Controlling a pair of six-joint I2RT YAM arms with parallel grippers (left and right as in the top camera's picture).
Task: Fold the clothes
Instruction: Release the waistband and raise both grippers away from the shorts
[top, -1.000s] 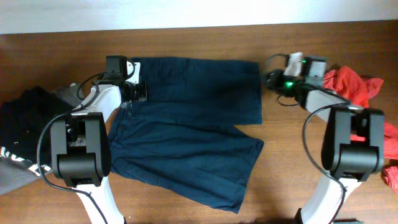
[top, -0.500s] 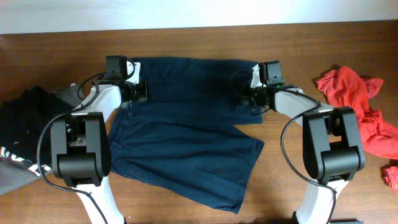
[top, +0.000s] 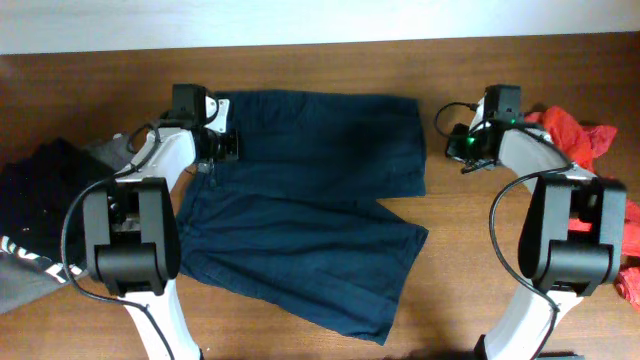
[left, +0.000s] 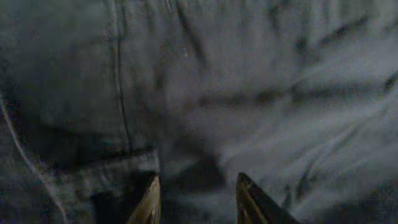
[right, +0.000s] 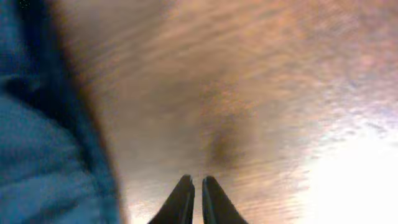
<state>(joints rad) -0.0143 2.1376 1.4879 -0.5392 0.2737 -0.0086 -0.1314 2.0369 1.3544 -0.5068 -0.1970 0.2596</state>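
Across the whole scene runs the brown wooden desk (top: 470, 260), and most of its middle is taken by a pair of navy shorts (top: 310, 200). The shorts lie spread flat with the waistband to the left and both legs reaching right. The far leg runs straight along the far side. The near leg slants toward the near right, so a narrow wedge of wood shows between the two hems.

At the left edge a black garment (top: 40, 190) lies crumpled, well apart from the shorts, with grey cloth (top: 20, 295) under its near side. At the right edge a red garment (top: 580, 140) is bunched up.

The left claw (top: 218, 142) sits on the far left corner of the shorts, at the waistband. In the wrist view the left claw (left: 196, 193) has its fingers (left: 149, 202) spread apart, with a seam and wrinkled cloth right under them, and it grips nothing that I can make out.

The right claw (top: 455, 145) hangs over bare wood just right of the far leg's hem. Seen from its own wrist, the right claw (right: 198, 186) is closed, fingers (right: 181, 199) nearly touching and empty, with the blue edge of the shorts to the left.
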